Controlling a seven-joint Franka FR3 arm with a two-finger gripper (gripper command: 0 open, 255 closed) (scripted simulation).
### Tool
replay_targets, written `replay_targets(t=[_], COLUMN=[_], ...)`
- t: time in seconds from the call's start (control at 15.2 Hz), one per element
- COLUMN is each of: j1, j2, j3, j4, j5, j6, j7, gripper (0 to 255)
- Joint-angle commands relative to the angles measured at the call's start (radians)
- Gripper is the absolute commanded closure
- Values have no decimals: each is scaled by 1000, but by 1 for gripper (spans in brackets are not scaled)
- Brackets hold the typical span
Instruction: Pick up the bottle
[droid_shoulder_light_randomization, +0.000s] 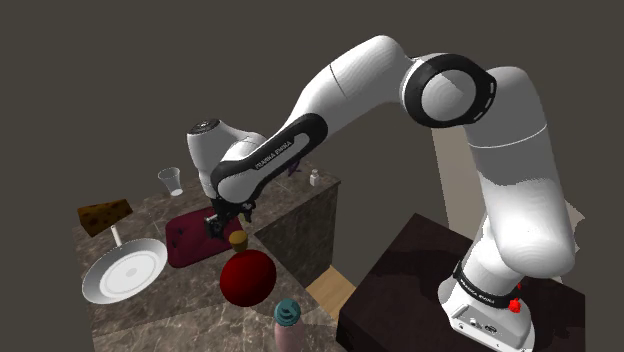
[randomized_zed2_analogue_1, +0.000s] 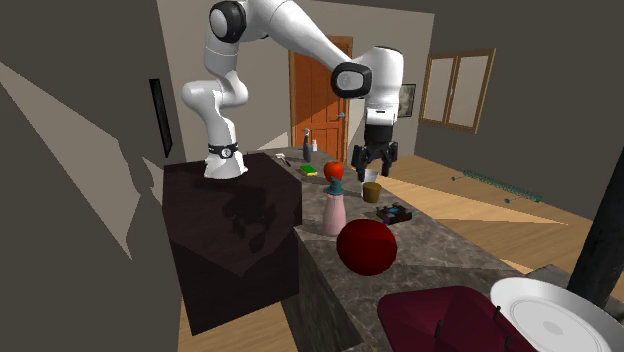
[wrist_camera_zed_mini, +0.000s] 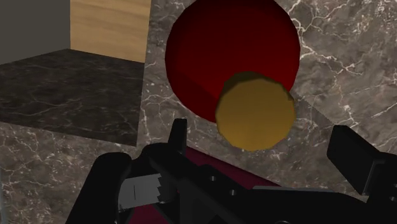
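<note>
Your bottle (droid_shoulder_light_randomization: 238, 239), gold-capped, stands left of centre in the shoulder view, just above the red ball (droid_shoulder_light_randomization: 248, 278) on the counter (droid_shoulder_light_randomization: 190, 300). Nothing is grasped yet: the gripper (droid_shoulder_light_randomization: 231, 222) hangs just over it, fingers spread, touching nothing. By my reading, you have descent, closing and lift left. The arm (droid_shoulder_light_randomization: 272, 155) reads "FRANKA EMIKA"; the bottle shows no label.

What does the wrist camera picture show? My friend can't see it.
The open black gripper hangs over a small bottle, seen from above as a round golden-brown top between the two fingers, which do not touch it. Right next to the bottle sits a big dark red ball on the grey marbled countertop, with wooden floor past the counter's edge.
</note>
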Motion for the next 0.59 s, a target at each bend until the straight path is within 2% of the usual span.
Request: replay_targets(t=[0.0,0.46,0.53], j1=[6,14,14], j2=[30,75,74], j3=[-7,-20,-20], j4=[16,9,7], j5=[-10,-27,-27], j6=[14,65,66], j7=[4,16,16], gripper=[0,0,255])
